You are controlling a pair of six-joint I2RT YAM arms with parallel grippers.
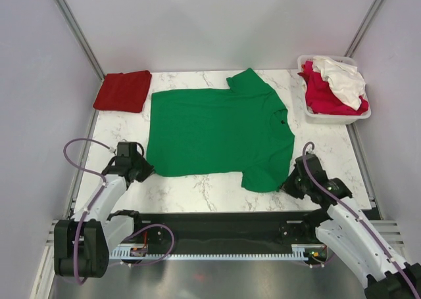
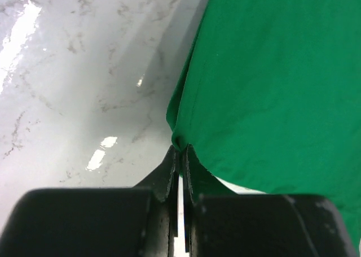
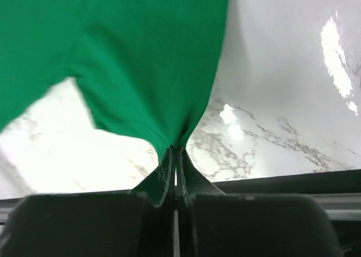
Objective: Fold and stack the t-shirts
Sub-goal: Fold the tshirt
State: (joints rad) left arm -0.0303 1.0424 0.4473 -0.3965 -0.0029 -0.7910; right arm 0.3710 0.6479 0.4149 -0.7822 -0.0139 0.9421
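Note:
A bright green t-shirt (image 1: pixel 217 131) lies spread flat across the middle of the marble table (image 1: pixel 204 192), collar to the right. My left gripper (image 1: pixel 146 169) is shut on the shirt's near-left hem corner (image 2: pixel 179 139). My right gripper (image 1: pixel 289 184) is shut on the tip of the near sleeve (image 3: pixel 175 143), the cloth bunched between its fingertips. A dark red t-shirt (image 1: pixel 123 90) lies folded at the far left corner. Crimson-pink (image 1: pixel 322 96) and white (image 1: pixel 342 79) t-shirts are heaped in the basket.
The white plastic basket (image 1: pixel 335 118) stands at the far right corner. Metal frame rails and pale walls close in the table on both sides. A black bar and a rail (image 1: pixel 217 250) run along the near edge between the arm bases.

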